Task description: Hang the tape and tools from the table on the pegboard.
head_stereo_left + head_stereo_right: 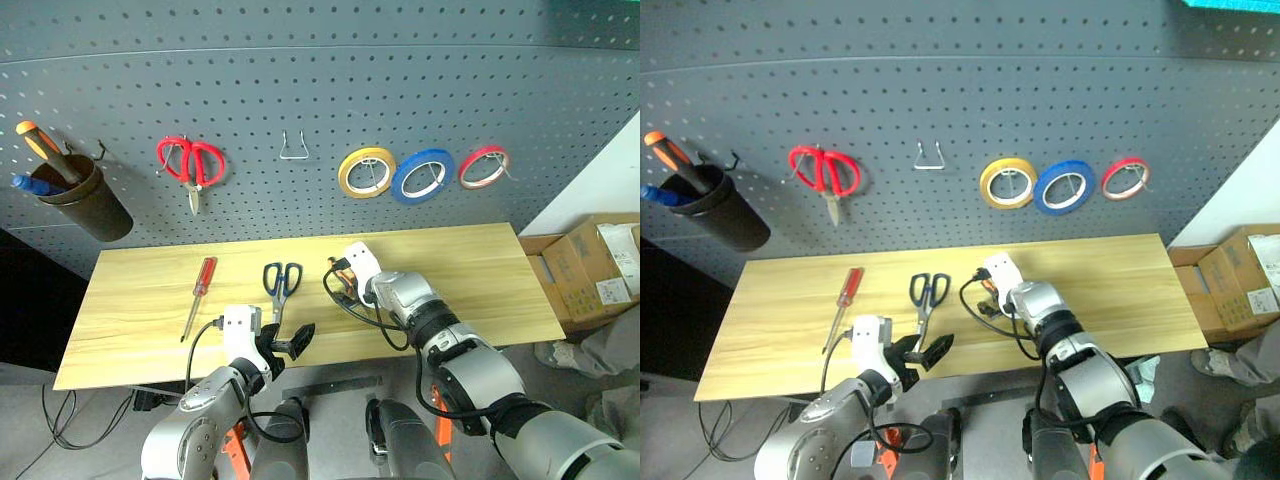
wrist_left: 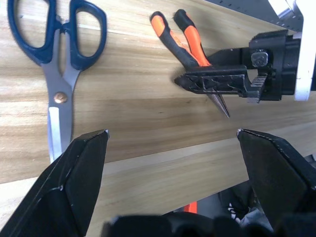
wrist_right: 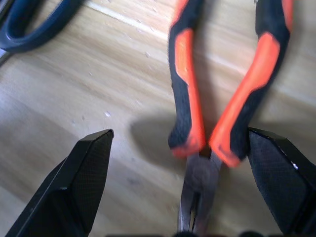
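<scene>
From the head, the pale plank worktop (image 1: 450,270) crossed mid-frame beneath the grey pegboard (image 1: 300,90), where the blue tape (image 1: 422,175) already hung right of centre between a yellow roll (image 1: 365,171) and a red roll (image 1: 484,166). The screwdriver (image 1: 198,295) lay at centre left; cardboard boxes (image 1: 590,265) stood at far right.

The left wrist view showed the blue scissors (image 2: 59,64) at upper left and the left claw (image 2: 173,143) spread wide.

In the right wrist view, the right claw (image 3: 180,143) gaped wide over the pliers (image 3: 217,98).

pliers (image 1: 343,281) mostly hidden under right end effector (image 2: 197,81), scissors (image 2: 57,59) tips cut off
</scene>
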Controlling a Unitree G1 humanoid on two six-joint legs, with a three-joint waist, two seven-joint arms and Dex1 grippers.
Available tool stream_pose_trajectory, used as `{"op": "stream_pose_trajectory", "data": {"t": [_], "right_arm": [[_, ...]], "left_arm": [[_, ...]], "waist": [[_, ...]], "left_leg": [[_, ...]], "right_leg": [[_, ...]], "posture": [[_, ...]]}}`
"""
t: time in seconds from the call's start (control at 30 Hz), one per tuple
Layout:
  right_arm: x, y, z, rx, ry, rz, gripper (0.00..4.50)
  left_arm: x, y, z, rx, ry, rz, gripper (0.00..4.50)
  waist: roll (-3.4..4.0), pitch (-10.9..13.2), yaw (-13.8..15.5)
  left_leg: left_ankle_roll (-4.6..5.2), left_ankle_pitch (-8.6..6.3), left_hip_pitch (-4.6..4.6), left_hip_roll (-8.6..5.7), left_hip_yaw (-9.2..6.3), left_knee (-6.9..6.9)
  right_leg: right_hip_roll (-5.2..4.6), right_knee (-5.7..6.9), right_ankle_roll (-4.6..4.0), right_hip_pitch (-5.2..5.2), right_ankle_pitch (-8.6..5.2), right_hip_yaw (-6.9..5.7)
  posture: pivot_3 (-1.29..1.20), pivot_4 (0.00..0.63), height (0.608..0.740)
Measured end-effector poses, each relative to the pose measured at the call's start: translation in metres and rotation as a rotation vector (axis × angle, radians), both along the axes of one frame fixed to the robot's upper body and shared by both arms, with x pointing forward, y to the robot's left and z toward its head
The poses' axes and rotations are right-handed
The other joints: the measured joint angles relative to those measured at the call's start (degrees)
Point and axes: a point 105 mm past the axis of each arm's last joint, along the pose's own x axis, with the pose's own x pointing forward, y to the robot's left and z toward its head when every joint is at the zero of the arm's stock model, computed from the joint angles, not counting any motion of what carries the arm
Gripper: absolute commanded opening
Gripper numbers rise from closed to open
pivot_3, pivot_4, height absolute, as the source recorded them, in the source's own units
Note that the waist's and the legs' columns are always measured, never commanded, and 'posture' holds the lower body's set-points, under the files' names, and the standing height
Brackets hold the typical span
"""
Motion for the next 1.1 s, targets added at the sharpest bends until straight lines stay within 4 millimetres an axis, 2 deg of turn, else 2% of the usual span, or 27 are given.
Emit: {"op": "stream_pose_trajectory", "data": {"t": [0.07,0.13,0.37,0.7,0.83,0.9,0.97,1.1], "right_arm": [[0.002,-0.001,-0.001,-0.006,-0.013,0.004,4.46],[0.003,-0.003,-0.001,-0.017,-0.025,0.007,4.07],[0.008,-0.015,-0.002,-0.048,-0.06,-0.002,1.8],[0.007,-0.016,-0.002,-0.029,-0.09,0.041,1.75],[-0.01,-0.012,0.003,0.119,-0.097,0.088,1.75],[-0.025,-0.011,0.016,0.222,-0.124,0.101,1.75],[-0.039,-0.012,0.041,0.326,-0.188,0.095,1.75],[-0.061,-0.017,0.104,0.528,-0.36,0.066,1.75]], "left_arm": [[0.0,0.002,0.0,0.003,-0.001,0.01,4.5],[0.001,0.003,0.0,0.006,0.0,0.017,4.5],[0.001,0.003,0.001,0.003,-0.002,0.017,4.5],[0.011,-0.003,0.012,-0.018,-0.046,-0.024,4.5],[0.02,-0.005,0.023,-0.07,-0.079,-0.019,4.5],[0.03,-0.002,0.038,-0.123,-0.122,0.007,4.5],[0.036,0.0,0.052,-0.171,-0.161,0.003,4.5],[0.025,0.0,0.062,-0.272,-0.168,-0.055,4.5]], "waist": [[0.0,0.0,0.0],[0.01,0.0,0.0],[0.02,0.0,0.0],[0.01,0.0,0.0],[0.01,0.0,0.2],[-0.01,0.0,0.5],[-0.01,0.0,0.6],[-0.15,-0.3,0.3]], "left_leg": [[-0.01,0.0,-0.02,-0.01,0.01,0.0],[-0.01,-0.01,-0.03,-0.01,0.02,-0.01],[-0.02,-0.01,-0.05,0.0,0.01,-0.07],[-0.03,-0.02,-0.08,-0.02,0.02,-0.09],[-0.13,-0.08,-0.4,-0.01,-0.07,-0.11],[-0.17,-0.08,-0.97,-0.01,-0.14,0.01],[-0.22,-0.1,-1.17,-0.01,-0.19,0.05],[-0.41,-0.22,-1.09,0.03,-0.15,0.07]], "right_leg": [[-0.01,-0.04,0.01,0.0,0.0,0.01],[-0.03,-0.07,0.0,0.0,0.0,0.01],[-0.03,-0.15,0.0,0.0,0.0,0.01],[-0.03,-0.19,0.03,-0.01,0.02,-0.01],[-0.03,-0.21,0.19,-0.24,-0.01,-0.07],[-0.04,-0.06,0.25,-0.84,0.0,-0.1],[-0.04,0.02,0.29,-1.03,0.0,-0.11],[-0.05,0.04,0.37,-1.02,-0.05,-0.12]], "posture": [[0.26,0.298,0.74],[0.26,0.295,0.74],[0.25,0.28,0.74],[0.22,0.246,0.74],[0.22,0.216,0.74],[0.22,0.202,0.74],[0.22,0.193,0.74],[0.21,0.139,0.74]]}}
